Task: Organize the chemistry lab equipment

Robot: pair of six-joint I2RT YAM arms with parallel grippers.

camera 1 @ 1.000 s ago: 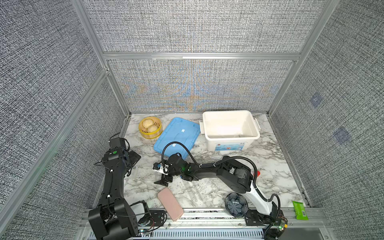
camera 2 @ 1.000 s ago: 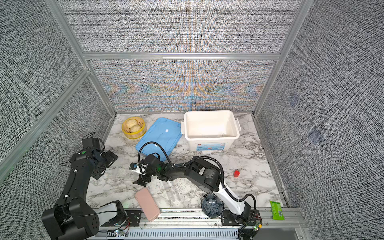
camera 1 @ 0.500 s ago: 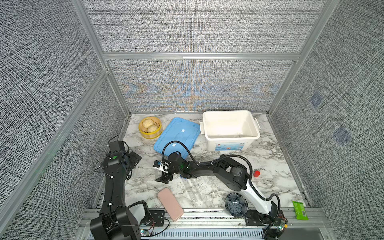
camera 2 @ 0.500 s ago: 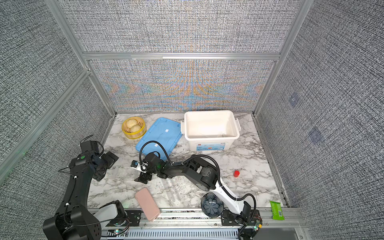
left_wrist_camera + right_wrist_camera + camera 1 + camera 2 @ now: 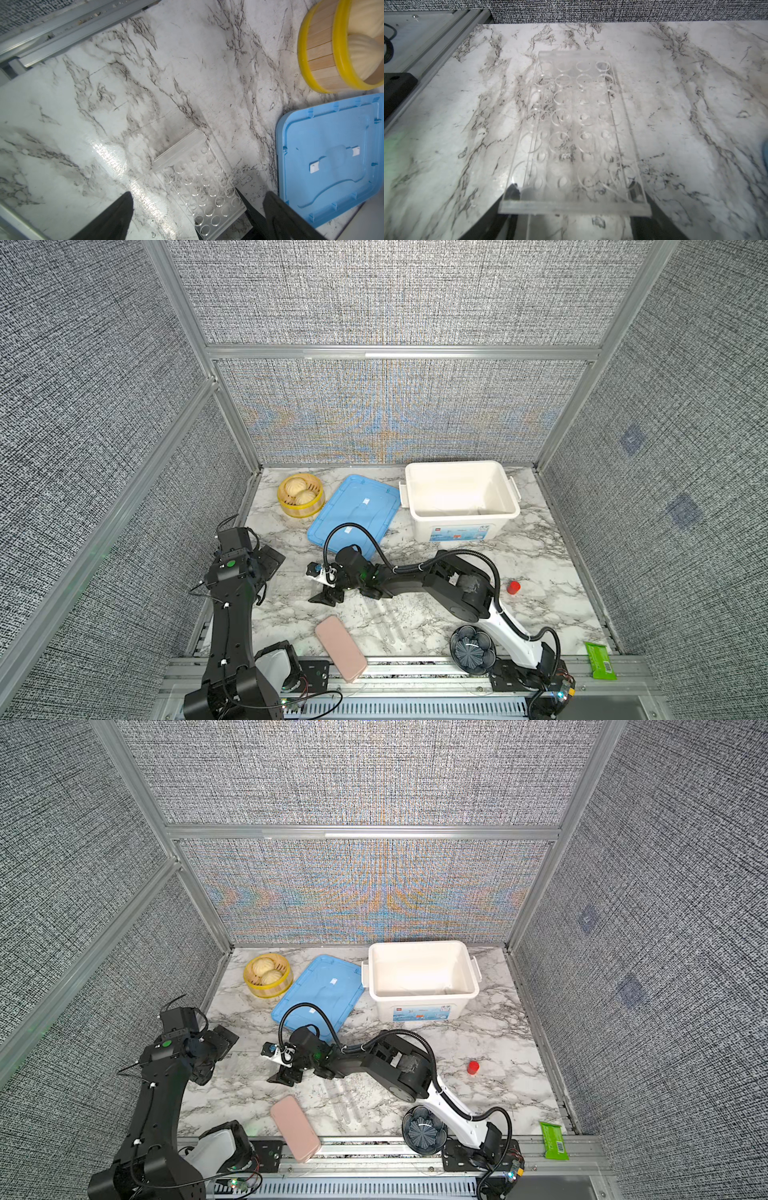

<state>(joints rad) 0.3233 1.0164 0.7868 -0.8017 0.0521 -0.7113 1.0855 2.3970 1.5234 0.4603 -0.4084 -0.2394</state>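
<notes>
The rack sits flat on the marble table, holes facing up, left of centre and toward the front. Its long axis runs across the table, from my right gripper out toward the left side rail. The near end plate lies between that gripper's fingers, one at each corner. The jaws are set at about the rack's width, and I cannot tell whether they press on its sides or only flank them. In both top views the rack is too clear for me to pick out. There I see only the right gripper reaching leftward, low over the marble.

My left gripper hangs higher up, toward the far end of the rack with its jaws wide, holding nothing.

For room, I have bare marble along both long sides of the rack and past its far end up to the rail. The blue lid lies near one long side, toward the back, with the basket beyond it.

Nearer the front, the tubes show faintly on the marble, apart from the rack. Their long axes run roughly front to back. The pink case lies just left of them and overhangs the front edge. The white bin stands at the back, well apart from the rack.
</notes>
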